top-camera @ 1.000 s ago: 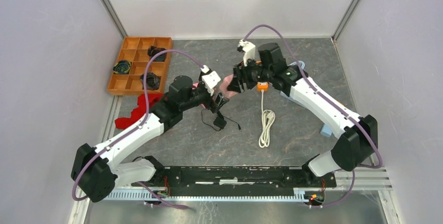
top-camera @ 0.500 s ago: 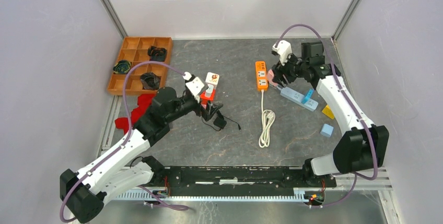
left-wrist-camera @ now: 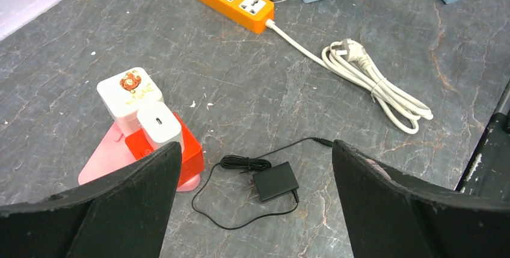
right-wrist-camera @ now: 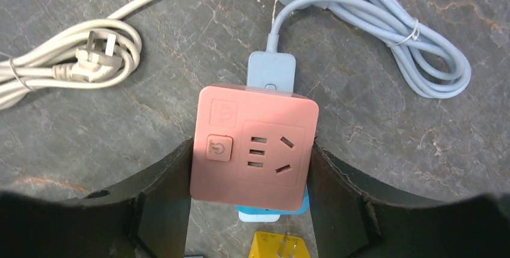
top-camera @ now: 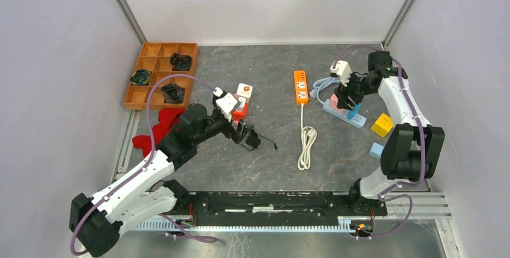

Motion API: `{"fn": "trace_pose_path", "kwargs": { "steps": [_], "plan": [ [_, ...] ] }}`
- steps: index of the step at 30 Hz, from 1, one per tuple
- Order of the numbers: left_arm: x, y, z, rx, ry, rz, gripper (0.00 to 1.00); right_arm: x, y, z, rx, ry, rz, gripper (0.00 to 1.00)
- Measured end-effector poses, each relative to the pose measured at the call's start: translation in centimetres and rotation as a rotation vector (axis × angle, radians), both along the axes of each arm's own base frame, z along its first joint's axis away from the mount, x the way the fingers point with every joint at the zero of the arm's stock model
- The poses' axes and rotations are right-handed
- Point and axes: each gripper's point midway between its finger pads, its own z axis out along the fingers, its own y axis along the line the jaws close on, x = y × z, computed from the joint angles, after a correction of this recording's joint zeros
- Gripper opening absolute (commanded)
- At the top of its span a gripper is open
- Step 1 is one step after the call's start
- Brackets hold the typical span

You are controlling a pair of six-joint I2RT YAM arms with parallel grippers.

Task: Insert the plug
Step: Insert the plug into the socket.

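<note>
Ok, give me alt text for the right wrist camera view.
The right gripper grips a pink socket cube over a light blue power strip on the grey table. A coiled blue cable lies upper right, a white plug at left.

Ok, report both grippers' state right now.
Left gripper: open, holding nothing.
Right gripper: closed on the pink socket cube.

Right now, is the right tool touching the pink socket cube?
Touching. The right wrist view shows the pink socket cube clamped in the right tool, both fingers pressed flush against its sides, no gap.
</note>
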Motion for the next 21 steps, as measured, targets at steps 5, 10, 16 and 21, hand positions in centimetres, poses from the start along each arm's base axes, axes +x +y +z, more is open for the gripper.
{"fn": "trace_pose_path", "kwargs": {
  "steps": [5, 10, 16, 21],
  "plan": [
    [0.1, -0.1, -0.4, 0.008, 0.010, 0.001, 1.00, -0.1, -1.6, -0.9, 0.000, 0.027, 0.020, 0.30],
    [0.3, -0.2, -1.0, 0.020, 0.026, 0.001, 1.00, 0.5, -2.3, -1.5, 0.000, 0.029, 0.052, 0.30],
    [0.5, -0.3, -1.9, 0.037, 0.048, 0.001, 1.00, 0.9, -2.6, -1.7, 0.000, 0.022, 0.080, 0.30],
    [0.5, -0.4, -2.1, 0.042, 0.053, 0.001, 1.00, 1.0, -3.2, -2.1, 0.011, 0.025, 0.078, 0.30]
  ]
}}
